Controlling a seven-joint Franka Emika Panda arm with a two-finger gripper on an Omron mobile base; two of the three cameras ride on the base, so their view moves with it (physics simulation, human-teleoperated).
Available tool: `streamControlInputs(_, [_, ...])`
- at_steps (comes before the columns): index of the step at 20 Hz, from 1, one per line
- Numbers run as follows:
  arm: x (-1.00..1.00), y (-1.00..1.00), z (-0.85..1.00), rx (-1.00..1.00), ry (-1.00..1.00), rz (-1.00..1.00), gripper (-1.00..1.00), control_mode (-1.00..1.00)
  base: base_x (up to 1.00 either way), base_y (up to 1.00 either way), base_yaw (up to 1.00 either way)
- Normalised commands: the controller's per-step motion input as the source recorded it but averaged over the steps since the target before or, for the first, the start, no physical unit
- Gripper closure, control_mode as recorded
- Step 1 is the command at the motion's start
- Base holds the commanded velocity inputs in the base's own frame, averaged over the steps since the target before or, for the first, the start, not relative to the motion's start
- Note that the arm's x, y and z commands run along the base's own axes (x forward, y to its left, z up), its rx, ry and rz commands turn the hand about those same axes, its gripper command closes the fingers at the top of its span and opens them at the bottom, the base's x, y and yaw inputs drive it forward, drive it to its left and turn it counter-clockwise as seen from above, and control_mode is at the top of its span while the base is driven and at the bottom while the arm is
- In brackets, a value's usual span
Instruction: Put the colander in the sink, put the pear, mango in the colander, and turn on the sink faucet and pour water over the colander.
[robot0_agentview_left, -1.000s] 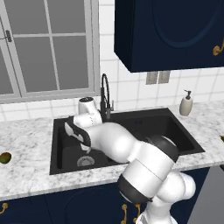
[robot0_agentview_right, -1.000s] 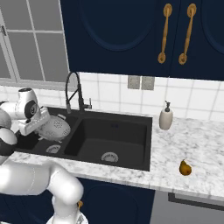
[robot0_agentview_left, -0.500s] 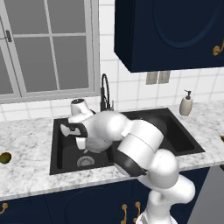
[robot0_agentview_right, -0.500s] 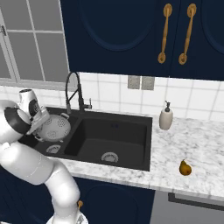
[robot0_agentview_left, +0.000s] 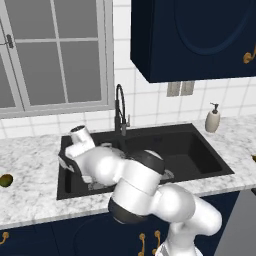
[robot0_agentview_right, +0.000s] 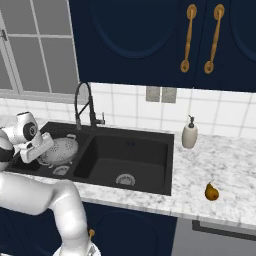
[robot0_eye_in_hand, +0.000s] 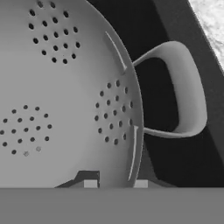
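From the hand view, the gripper (robot0_eye_in_hand: 115, 183) sits right at the rim of the colander (robot0_eye_in_hand: 57, 87), one tip on each side of the rim wall, just beside a loop handle (robot0_eye_in_hand: 179, 87). The tips stand well apart, but whether they pinch the rim or have just let go I cannot tell.

In the right base view the colander (robot0_agentview_right: 59, 150) lies in the left basin of the sink (robot0_agentview_right: 150, 185), toward that basin's back, above its drain. The hand (robot0_agentview_right: 36, 147) hangs over the colander's left edge. So the first step looks done or almost done.

The main risk is in the lift-off. If the tips drag on the rim as the hand rises, the colander could tip, slide against the basin wall, or come up with the gripper and drop askew.

The fruit lies well apart: a pear (robot0_agentview_right: 212, 192) rests on the counter near its front edge, to the right of the sink, and a dark green fruit, probably the mango (robot0_agentview_left: 5, 180), sits on the counter far to the left. Both are round and could roll from a poor pinch.

At the back edge of the sink stands the sink faucet (robot0_agentview_right: 85, 107), close behind the colander; a wide swing of the arm could knock it. The soap bottle (robot0_agentview_right: 189, 135) stands at the sink's far right corner.
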Motion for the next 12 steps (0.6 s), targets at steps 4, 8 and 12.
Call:
streamControlInputs(4, [-0.12,0.00,-0.64,-0.09,0.00,-0.22,1.00,-1.00,0.00,0.00,0.00])
streamControlInputs(8, [0.00,0.00,-0.55,-0.06,-0.02,-0.20,1.00,-1.00,0.00,0.00,0.00])
streamControlInputs(12, [0.00,0.08,-0.55,-0.01,0.00,-0.19,1.00,-1.00,0.00,0.00,0.00])
